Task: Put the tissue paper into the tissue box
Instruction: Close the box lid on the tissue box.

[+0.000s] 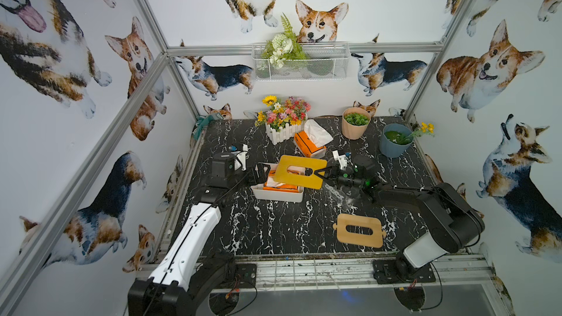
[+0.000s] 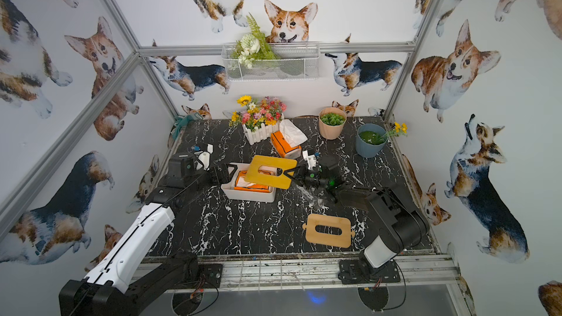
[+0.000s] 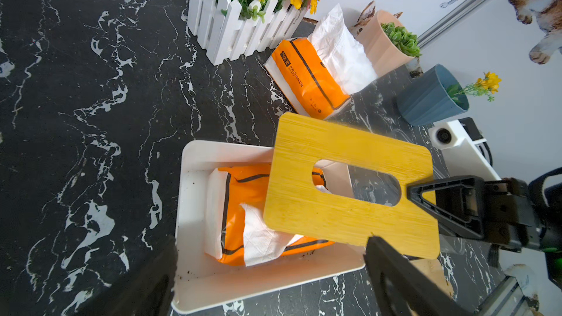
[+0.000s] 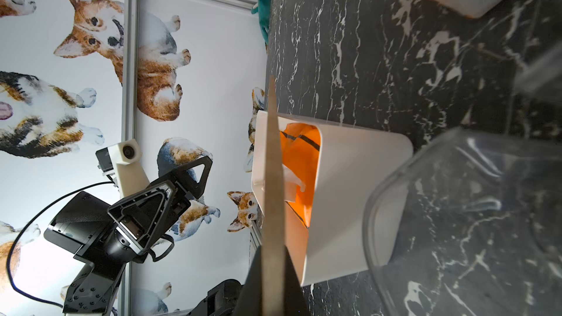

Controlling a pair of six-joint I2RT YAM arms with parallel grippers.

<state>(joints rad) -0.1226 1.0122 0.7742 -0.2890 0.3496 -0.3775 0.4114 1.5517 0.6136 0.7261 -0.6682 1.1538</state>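
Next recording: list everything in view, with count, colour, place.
tissue box: 1, white, open, centre
boxed tissue pack: 1, orange, inside the tissue box
spare tissue pack: 1, orange, tissue sticking out, behind the box
held lid: 1, bamboo, above the box
spare lid: 1, bamboo, flat, front right
fence planter: 1, white, mixed flowers, back
peach pot: 1, green succulents, back right
blue pot: 1, yellow flowers, back right
wire basket: 1, white, back wall, holding flowers
clear container: 1, see-through, right of the box
teal cloth: 1, back left corner
table: 1, black marble
left gripper: open, at the box's end
right gripper: shut on the held lid
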